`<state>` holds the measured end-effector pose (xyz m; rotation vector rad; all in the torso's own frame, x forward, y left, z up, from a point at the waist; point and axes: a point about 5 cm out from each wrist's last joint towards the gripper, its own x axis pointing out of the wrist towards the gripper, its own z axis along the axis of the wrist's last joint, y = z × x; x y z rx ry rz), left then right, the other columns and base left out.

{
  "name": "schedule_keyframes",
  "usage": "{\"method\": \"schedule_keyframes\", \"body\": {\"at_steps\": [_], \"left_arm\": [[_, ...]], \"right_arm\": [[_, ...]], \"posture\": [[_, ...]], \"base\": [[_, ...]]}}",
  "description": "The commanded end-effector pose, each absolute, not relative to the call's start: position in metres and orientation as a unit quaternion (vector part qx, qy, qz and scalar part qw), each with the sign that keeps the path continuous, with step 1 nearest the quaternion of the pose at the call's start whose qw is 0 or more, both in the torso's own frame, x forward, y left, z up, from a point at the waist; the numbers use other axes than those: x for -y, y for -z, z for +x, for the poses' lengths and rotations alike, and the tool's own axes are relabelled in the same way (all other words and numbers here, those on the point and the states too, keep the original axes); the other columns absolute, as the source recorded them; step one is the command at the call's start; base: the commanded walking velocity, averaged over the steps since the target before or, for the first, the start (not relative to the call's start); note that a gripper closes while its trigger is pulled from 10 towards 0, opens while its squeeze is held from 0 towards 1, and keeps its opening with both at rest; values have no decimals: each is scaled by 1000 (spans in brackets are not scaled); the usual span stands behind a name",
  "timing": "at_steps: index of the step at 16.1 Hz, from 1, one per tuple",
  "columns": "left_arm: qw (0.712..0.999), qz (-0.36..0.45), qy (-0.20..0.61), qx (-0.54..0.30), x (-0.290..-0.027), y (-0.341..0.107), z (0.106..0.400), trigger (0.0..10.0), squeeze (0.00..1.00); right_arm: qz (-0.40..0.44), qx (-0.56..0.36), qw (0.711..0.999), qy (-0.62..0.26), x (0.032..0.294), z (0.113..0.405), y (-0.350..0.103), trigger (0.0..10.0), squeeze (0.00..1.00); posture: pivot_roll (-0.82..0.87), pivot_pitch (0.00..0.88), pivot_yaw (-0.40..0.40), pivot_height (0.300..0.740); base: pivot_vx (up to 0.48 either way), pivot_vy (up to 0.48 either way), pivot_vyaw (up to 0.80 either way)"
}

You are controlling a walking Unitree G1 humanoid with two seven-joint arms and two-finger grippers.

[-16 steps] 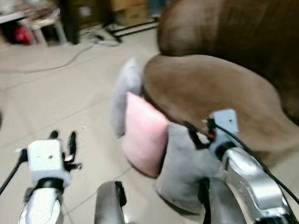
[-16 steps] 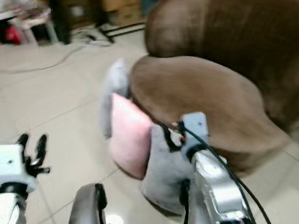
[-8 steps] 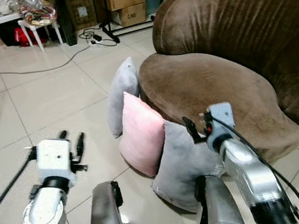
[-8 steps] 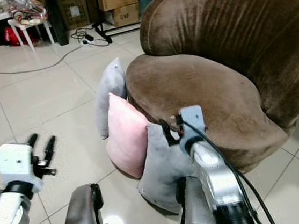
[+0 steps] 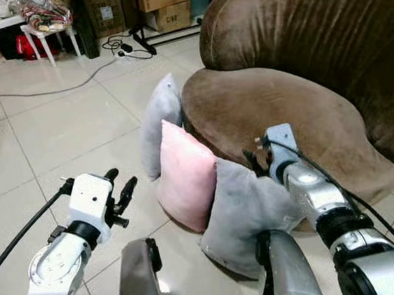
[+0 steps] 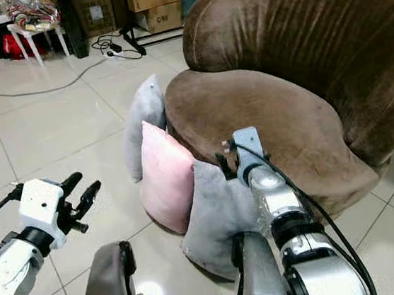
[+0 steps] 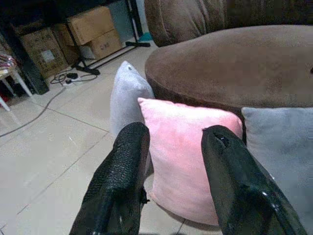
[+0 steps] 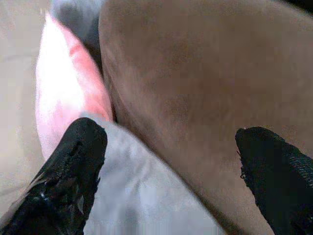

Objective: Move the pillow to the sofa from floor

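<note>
While three pillows lean on the sofa (image 5: pixel 298 100), the open right gripper (image 5: pixel 255 161) hovers nearest the grey pillow (image 5: pixel 243 210), at its 12 o'clock edge; the left gripper (image 5: pixel 120 192), also open, waits at 9 o'clock.

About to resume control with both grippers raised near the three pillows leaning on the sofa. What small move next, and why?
Probably lower the right gripper onto the top edge of the near grey pillow. Its fingers are spread wide just above that pillow, which leans against the sofa seat, nearest that arm. The left gripper is open, aimed at the pink pillow but farther off.
</note>
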<state>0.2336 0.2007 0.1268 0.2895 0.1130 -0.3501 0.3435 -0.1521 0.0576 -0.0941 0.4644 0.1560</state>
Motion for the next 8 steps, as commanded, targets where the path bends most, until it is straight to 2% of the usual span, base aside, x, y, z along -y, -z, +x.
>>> {"method": "schedule_keyframes", "body": {"at_steps": [1, 3, 8], "left_arm": [[970, 143, 189, -58, -199, -131, 231, 10000, 0], [968, 133, 204, -59, -199, -137, 225, 10000, 0], [953, 119, 272, -64, -190, -144, 206, 10000, 0]], "right_arm": [[-36, -237, 968, -73, 157, 346, -57, 10000, 1000], [-28, -250, 966, -56, 164, 347, -53, 10000, 1000], [-33, -239, 969, -53, 170, 355, -63, 10000, 1000]], "posture": [[114, 0, -81, 490], [96, 0, -81, 490], [66, 113, -102, 490]], "base": [[0, 0, 0], [0, 0, 0], [0, 0, 0]]}}
